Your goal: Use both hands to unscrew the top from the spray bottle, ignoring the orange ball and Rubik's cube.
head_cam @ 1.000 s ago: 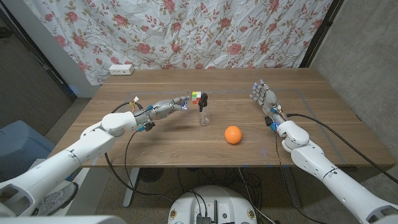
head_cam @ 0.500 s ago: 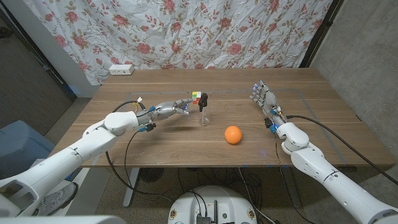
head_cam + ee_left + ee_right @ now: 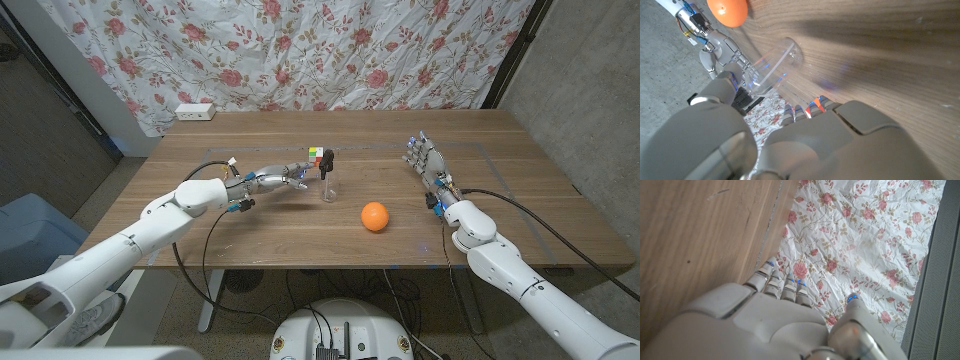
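A small clear spray bottle [image 3: 327, 187] with a black top [image 3: 326, 161] stands upright near the table's middle. In the left wrist view the clear bottle [image 3: 771, 71] shows just beyond my fingers. My left hand [image 3: 281, 177] reaches toward it from the left, fingers extended, a short gap short of the bottle, holding nothing. My right hand [image 3: 425, 160] stands at the right side of the table, fingers spread and pointing away, well apart from the bottle.
A Rubik's cube [image 3: 316, 156] sits just behind the bottle, close to my left fingertips. An orange ball [image 3: 374, 216] lies in front and to the right of the bottle. A white power strip [image 3: 195, 112] lies at the table's far left edge.
My left hand has moved a little further right toward the bottle. The right hand has shifted slightly.
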Action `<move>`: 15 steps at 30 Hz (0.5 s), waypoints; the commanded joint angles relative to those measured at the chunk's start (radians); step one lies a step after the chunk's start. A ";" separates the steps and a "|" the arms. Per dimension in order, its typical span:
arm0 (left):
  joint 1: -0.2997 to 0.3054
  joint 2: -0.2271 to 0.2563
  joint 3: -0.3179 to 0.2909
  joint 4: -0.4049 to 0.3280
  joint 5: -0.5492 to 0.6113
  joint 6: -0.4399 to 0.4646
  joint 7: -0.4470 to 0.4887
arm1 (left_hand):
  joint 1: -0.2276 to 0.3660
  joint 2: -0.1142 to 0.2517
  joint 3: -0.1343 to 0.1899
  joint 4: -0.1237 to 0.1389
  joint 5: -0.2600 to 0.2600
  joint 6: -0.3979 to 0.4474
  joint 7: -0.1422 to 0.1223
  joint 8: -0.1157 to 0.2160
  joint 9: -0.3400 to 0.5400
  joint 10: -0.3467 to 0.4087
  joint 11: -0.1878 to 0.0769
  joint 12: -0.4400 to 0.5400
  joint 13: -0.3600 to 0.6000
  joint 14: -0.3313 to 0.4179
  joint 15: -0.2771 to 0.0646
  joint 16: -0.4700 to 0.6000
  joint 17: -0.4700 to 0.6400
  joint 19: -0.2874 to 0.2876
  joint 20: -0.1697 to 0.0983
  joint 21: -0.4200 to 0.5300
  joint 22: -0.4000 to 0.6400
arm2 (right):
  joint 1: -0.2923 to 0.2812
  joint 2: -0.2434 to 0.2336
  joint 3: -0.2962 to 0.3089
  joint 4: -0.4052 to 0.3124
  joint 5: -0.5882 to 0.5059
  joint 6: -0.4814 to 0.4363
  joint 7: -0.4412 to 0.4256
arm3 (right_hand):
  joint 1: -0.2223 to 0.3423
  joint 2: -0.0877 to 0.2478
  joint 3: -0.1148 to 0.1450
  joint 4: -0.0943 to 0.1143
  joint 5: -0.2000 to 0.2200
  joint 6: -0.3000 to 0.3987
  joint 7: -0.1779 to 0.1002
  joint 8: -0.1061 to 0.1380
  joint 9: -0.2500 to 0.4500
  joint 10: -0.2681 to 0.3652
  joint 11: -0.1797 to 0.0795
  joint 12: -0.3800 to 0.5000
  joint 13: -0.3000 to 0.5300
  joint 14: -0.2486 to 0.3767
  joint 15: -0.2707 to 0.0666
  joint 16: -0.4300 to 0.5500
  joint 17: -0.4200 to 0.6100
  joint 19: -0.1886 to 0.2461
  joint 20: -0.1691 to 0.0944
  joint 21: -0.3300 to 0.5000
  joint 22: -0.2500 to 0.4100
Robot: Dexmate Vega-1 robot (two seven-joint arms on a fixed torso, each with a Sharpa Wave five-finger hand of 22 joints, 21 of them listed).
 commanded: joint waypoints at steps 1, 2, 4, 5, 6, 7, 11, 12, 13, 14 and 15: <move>-0.043 -0.044 0.030 0.060 0.065 -0.040 0.017 | 0.021 -0.001 0.003 0.002 0.006 0.026 -0.001 0.012 0.003 0.032 -0.006 0.013 0.004 0.017 -0.062 0.006 0.006 0.012 -0.059 0.007 0.002 | -0.024 0.003 0.009 -0.013 -0.005 0.012 -0.019 | 0.005 0.010 0.008 -0.004 0.005 -0.004 0.001 0.000 0.001 -0.001 0.005 0.008 0.001 0.003 0.007 0.006 -0.001 0.002 0.006 0.007 0.002; -0.047 -0.049 0.034 0.066 0.068 -0.043 0.017 | 0.023 -0.002 0.003 0.002 0.006 0.030 0.000 0.014 0.003 0.033 -0.007 0.013 0.005 0.020 -0.063 0.006 0.006 0.013 -0.059 0.008 0.002 | -0.026 0.002 0.010 -0.014 -0.005 0.012 -0.019 | 0.005 0.010 0.008 -0.004 0.005 -0.004 0.002 0.000 0.001 -0.001 0.005 0.008 0.001 0.003 0.008 0.006 -0.002 0.002 0.006 0.007 0.002; -0.054 -0.058 0.039 0.077 0.071 -0.049 0.015 | 0.026 -0.002 0.002 0.002 0.006 0.032 0.000 0.014 0.003 0.038 -0.005 0.014 0.005 0.024 -0.064 0.006 0.006 0.014 -0.058 0.007 0.002 | -0.027 0.002 0.011 -0.014 -0.003 0.012 -0.018 | 0.004 0.010 0.008 -0.004 0.005 -0.004 0.001 0.000 0.001 -0.001 0.005 0.008 0.001 0.004 0.008 0.006 -0.002 0.002 0.006 0.007 0.002; -0.058 -0.063 0.041 0.083 0.072 -0.052 0.015 | 0.028 -0.003 0.002 0.002 0.006 0.031 0.000 0.014 0.003 0.040 -0.005 0.014 0.005 0.026 -0.065 0.007 0.006 0.014 -0.058 0.007 0.002 | -0.028 0.003 0.011 -0.013 -0.002 0.013 -0.018 | 0.004 0.011 0.008 -0.004 0.005 -0.004 0.001 0.000 0.001 -0.001 0.005 0.008 0.001 0.003 0.007 0.006 -0.002 0.002 0.006 0.007 0.002; -0.060 -0.067 0.043 0.086 0.076 -0.054 0.018 | 0.029 -0.003 0.002 0.002 0.006 0.034 -0.001 0.015 0.003 0.040 -0.006 0.014 0.005 0.028 -0.065 0.007 0.006 0.016 -0.058 0.008 0.002 | -0.028 0.003 0.011 -0.013 -0.002 0.013 -0.017 | 0.004 0.011 0.008 -0.004 0.005 -0.004 0.000 0.000 0.001 -0.001 0.005 0.008 0.001 0.004 0.007 0.006 -0.003 0.002 0.006 0.007 0.002; -0.063 -0.071 0.045 0.091 0.077 -0.056 0.018 | 0.031 -0.004 0.001 0.002 0.006 0.035 -0.001 0.015 0.003 0.042 -0.007 0.014 0.005 0.028 -0.066 0.006 0.006 0.016 -0.058 0.008 0.002 | -0.029 0.003 0.012 -0.013 -0.001 0.013 -0.017 | 0.004 0.011 0.009 -0.005 0.005 -0.004 0.001 0.000 0.001 -0.001 0.005 0.008 0.001 0.004 0.008 0.006 -0.003 0.002 0.006 0.007 0.002; -0.076 -0.088 0.052 0.112 0.076 -0.064 0.012 | 0.035 -0.005 0.000 0.002 0.006 0.035 -0.001 0.015 0.003 0.046 -0.006 0.014 0.005 0.033 -0.065 0.006 0.006 0.020 -0.060 0.008 0.002 | -0.029 0.003 0.012 -0.009 0.001 0.015 -0.014 | 0.003 0.011 0.009 -0.005 0.005 -0.005 0.000 0.001 0.002 0.001 0.004 0.009 0.001 0.004 0.007 0.006 -0.004 0.002 0.006 0.007 0.002; -0.079 -0.092 0.054 0.116 0.075 -0.066 0.012 | 0.037 -0.005 0.000 0.002 0.006 0.035 -0.001 0.015 0.004 0.048 -0.005 0.014 0.006 0.035 -0.064 0.006 0.006 0.023 -0.061 0.009 0.002 | -0.029 0.004 0.012 -0.008 0.001 0.017 -0.013 | 0.003 0.011 0.009 -0.005 0.005 -0.005 0.000 0.001 0.002 0.000 0.006 0.008 0.001 0.004 0.007 0.006 -0.004 0.002 0.006 0.007 0.002; -0.081 -0.096 0.055 0.120 0.074 -0.067 0.012 | 0.041 -0.006 0.000 0.002 0.006 0.036 0.000 0.015 0.004 0.052 -0.005 0.014 0.006 0.040 -0.062 0.007 0.006 0.030 -0.066 0.011 0.002 | -0.029 0.004 0.013 -0.007 0.001 0.017 -0.013 | 0.003 0.011 0.010 -0.006 0.005 -0.005 0.000 0.001 0.002 0.000 0.005 0.008 0.001 0.004 0.008 0.006 -0.005 0.002 0.007 0.007 0.002; -0.084 -0.101 0.056 0.124 0.073 -0.068 0.010 | 0.043 -0.006 -0.001 0.002 0.006 0.036 0.001 0.015 0.004 0.053 -0.005 0.013 0.006 0.043 -0.061 0.007 0.006 0.034 -0.070 0.012 0.002 | -0.028 0.004 0.013 -0.006 0.001 0.017 -0.013 | 0.003 0.011 0.010 -0.006 0.005 -0.005 0.000 0.001 0.002 0.000 0.004 0.008 0.001 0.004 0.008 0.006 -0.005 0.002 0.007 0.007 0.002; -0.085 -0.105 0.057 0.128 0.070 -0.070 0.010 | 0.045 -0.006 -0.001 0.002 0.006 0.036 0.002 0.014 0.004 0.054 -0.003 0.013 0.006 0.045 -0.060 0.007 0.006 0.036 -0.070 0.012 0.002 | -0.028 0.005 0.013 -0.004 0.002 0.019 -0.012 | 0.003 0.011 0.010 -0.006 0.005 -0.005 0.000 0.001 0.002 0.000 0.004 0.008 0.001 0.003 0.008 0.006 -0.005 0.003 0.007 0.008 0.002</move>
